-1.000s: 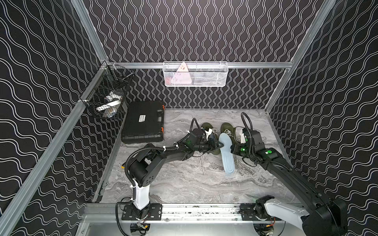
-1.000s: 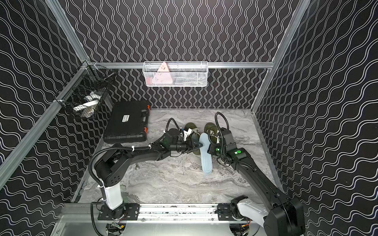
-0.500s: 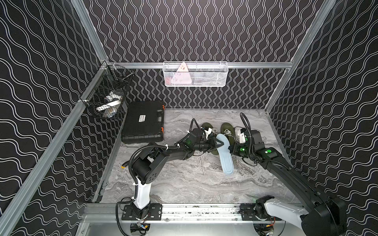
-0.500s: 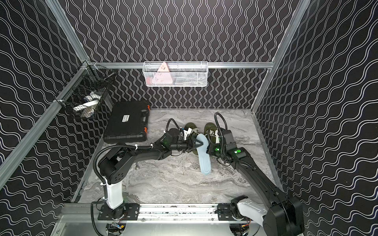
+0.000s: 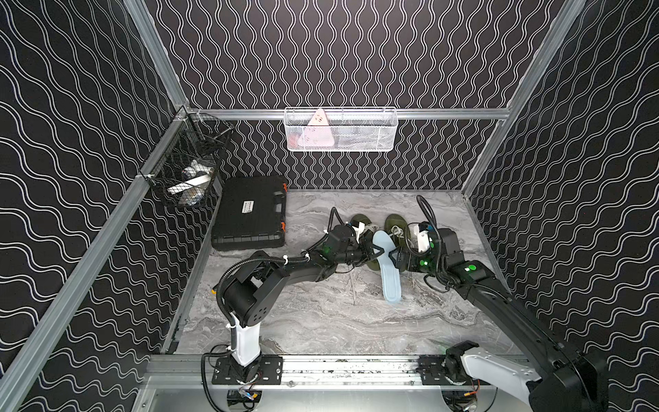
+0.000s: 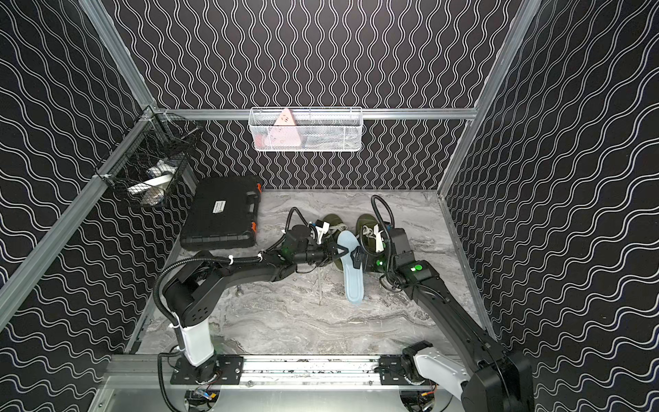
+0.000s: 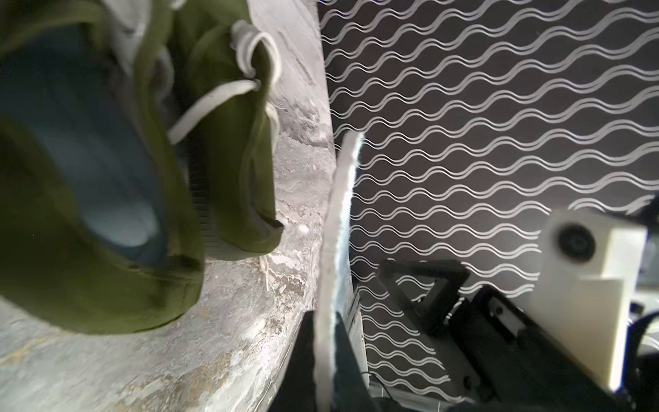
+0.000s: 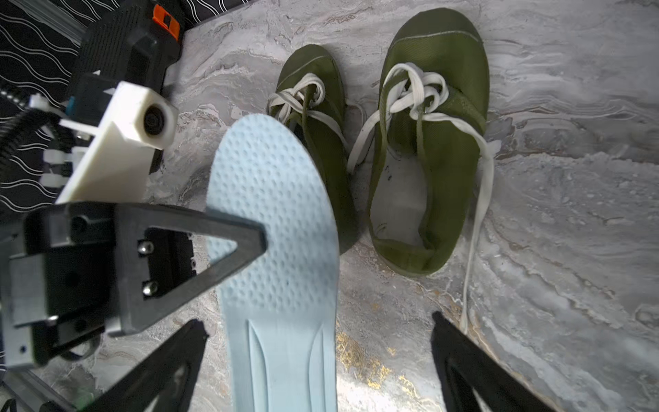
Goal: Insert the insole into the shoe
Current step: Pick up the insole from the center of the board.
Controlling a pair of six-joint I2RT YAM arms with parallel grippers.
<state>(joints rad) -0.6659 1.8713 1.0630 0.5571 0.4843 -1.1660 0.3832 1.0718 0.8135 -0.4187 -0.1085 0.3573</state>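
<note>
Left fingers [image 8: 178, 221] are clamped on one long edge of the insole [image 8: 274, 214], nearer its toe end; from that wrist I see the pale blue sheet edge-on between them. Right fingers [image 8: 192, 333] stand wide apart, one on either side of its arch, gripping nothing. I have the insole's toe end over the heel of the other shoe [image 8: 313, 92], which shows a blue lining inside, and just beside the shoe [image 8: 428, 171], whose pale inside is open. Both are green, side by side on the surface [image 5: 321, 314], laces loose. Whether the insole's heel end touches the surface I cannot tell. Back left lies a black case [image 5: 249, 214]; a white basket [image 5: 356, 142] hangs on the back wall, a black basket [image 5: 167, 192] on the left wall.
</note>
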